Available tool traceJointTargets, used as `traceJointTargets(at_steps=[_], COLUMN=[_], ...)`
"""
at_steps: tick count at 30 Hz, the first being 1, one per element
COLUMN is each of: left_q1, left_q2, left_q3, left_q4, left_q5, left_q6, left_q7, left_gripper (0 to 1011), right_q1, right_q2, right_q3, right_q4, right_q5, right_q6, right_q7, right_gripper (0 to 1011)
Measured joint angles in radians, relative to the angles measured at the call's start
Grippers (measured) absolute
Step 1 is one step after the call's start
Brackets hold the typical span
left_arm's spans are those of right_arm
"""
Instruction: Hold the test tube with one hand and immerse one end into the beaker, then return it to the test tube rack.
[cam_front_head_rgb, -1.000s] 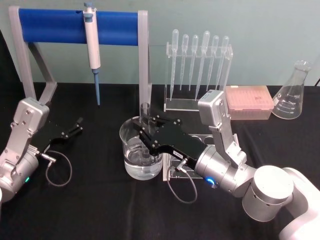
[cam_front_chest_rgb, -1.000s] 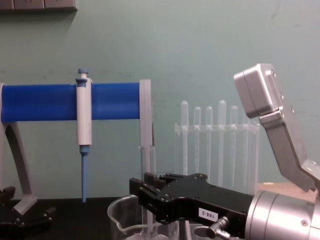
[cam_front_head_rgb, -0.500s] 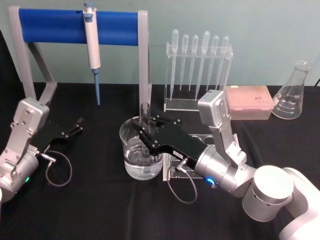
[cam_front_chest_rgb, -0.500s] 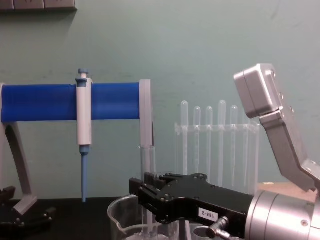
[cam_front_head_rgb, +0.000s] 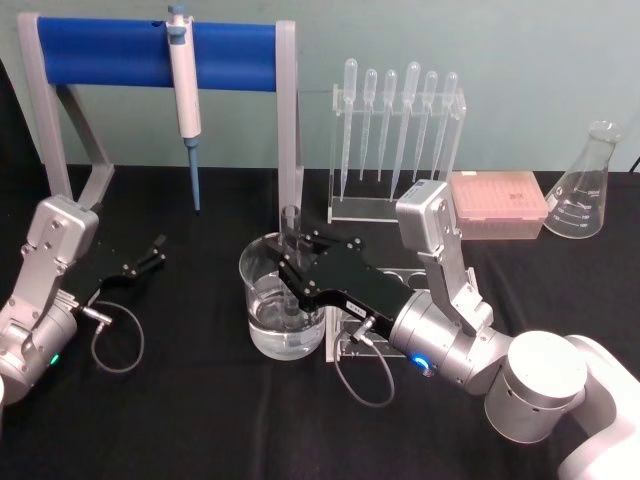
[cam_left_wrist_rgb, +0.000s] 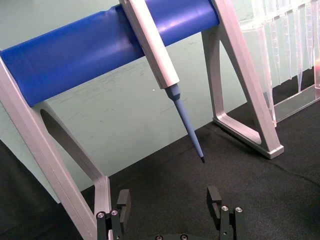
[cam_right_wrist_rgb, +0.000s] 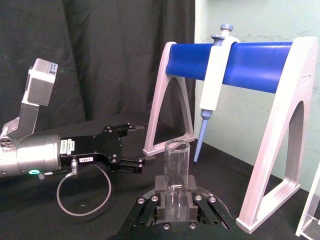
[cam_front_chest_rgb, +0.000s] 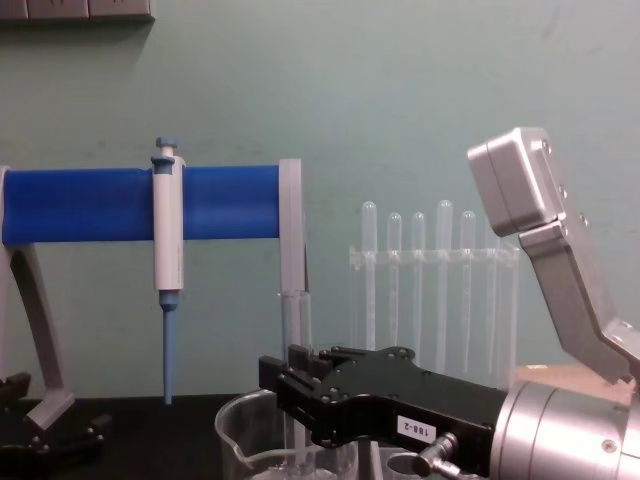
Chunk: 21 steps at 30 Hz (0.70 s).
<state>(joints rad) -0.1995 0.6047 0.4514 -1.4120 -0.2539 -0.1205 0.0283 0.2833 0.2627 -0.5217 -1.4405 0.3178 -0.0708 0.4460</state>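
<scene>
No shift noted against the earlier frames: every item stands as before. Right gripper (cam_front_head_rgb: 290, 262): clenched on the test tube (cam_front_head_rgb: 291, 228), which stands upright, its lower end inside the beaker (cam_front_head_rgb: 262, 300) and, as far as the head view shows, down in the clear liquid. Beaker: about mid-bench (cam_front_head_rgb: 200, 420), its right side touching or just beside the test tube rack (cam_front_head_rgb: 393, 272); the right arm lies across the rack and hides most of it. Left gripper (cam_front_head_rgb: 155, 250): released, holding nothing, low near the bench's left edge. Blue-bar stand (cam_front_head_rgb: 120, 52): back left, the white-and-blue pipettor (cam_front_head_rgb: 184, 95) hanging from it. Pipette rack (cam_front_head_rgb: 395, 130): back edge, behind the beaker. Pink tip box (cam_front_head_rgb: 497, 203) and conical flask (cam_front_head_rgb: 585, 190): towards the back right corner. Right wrist view: the tube (cam_right_wrist_rgb: 177, 170) seated between the two pads, open rim above them, with the left gripper (cam_right_wrist_rgb: 137, 145) farther off. Left wrist view: the left gripper (cam_left_wrist_rgb: 169, 202) with fingers spread, the pipettor tip (cam_left_wrist_rgb: 192, 135) above and beyond it. Chest view: the tube (cam_front_chest_rgb: 294, 330) rises above the gripper (cam_front_chest_rgb: 290, 385) in front of the stand's grey post; the beaker's rim (cam_front_chest_rgb: 235, 430) sits at the lower edge.
</scene>
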Motion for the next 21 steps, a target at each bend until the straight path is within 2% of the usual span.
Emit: traceJointTargets(at_steps=[21], left_q1=[0.000], left_q2=[0.000], left_q3=[0.000], left_q4=[0.000], left_q5=[0.000], left_q6=[0.000], left_q7=[0.000], left_gripper=[1000], right_q1=[0.000], right_q2=[0.000], right_q3=[0.000], right_q4=[0.000], right_q5=[0.000], right_q6=[0.000], right_q7=[0.000], right_gripper=[227])
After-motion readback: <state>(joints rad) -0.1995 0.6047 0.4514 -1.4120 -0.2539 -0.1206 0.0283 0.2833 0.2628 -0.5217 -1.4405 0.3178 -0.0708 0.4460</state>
